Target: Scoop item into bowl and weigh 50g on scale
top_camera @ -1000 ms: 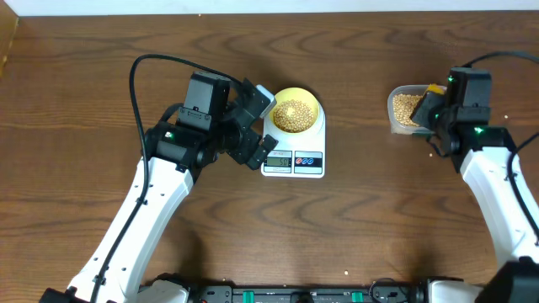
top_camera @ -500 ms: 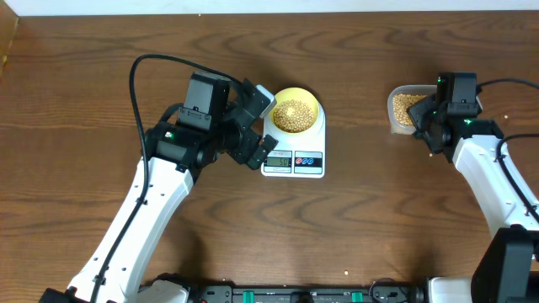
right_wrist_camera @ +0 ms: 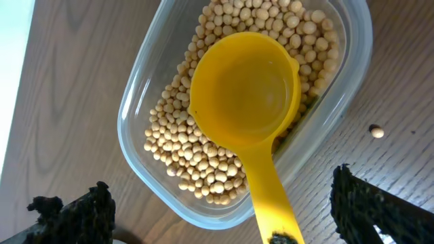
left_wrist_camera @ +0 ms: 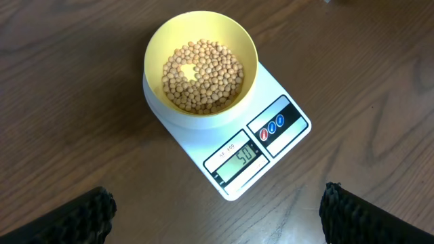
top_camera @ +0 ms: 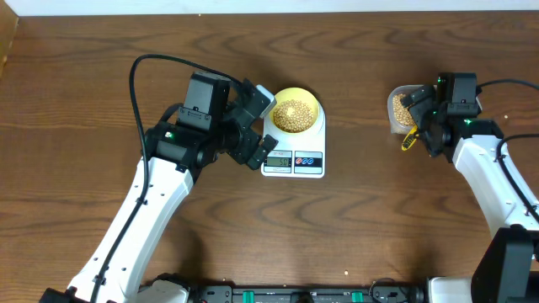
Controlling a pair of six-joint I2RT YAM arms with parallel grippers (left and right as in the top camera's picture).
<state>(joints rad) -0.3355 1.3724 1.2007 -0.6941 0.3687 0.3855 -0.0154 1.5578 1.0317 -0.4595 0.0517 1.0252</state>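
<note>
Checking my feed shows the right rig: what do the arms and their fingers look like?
Both arms have white link shells, the left arm and right arm, with black joint housings and small green lights. A black cable loops off the left arm. The left fingers and right fingers are black with rough, textured surfaces.

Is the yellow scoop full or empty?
Empty. In the right wrist view the scoop shows a bare yellow cup, nothing inside; it lies on the beans in the clear tub.

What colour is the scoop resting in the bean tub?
Bright yellow; the scoop shows best in the right wrist view.
</note>
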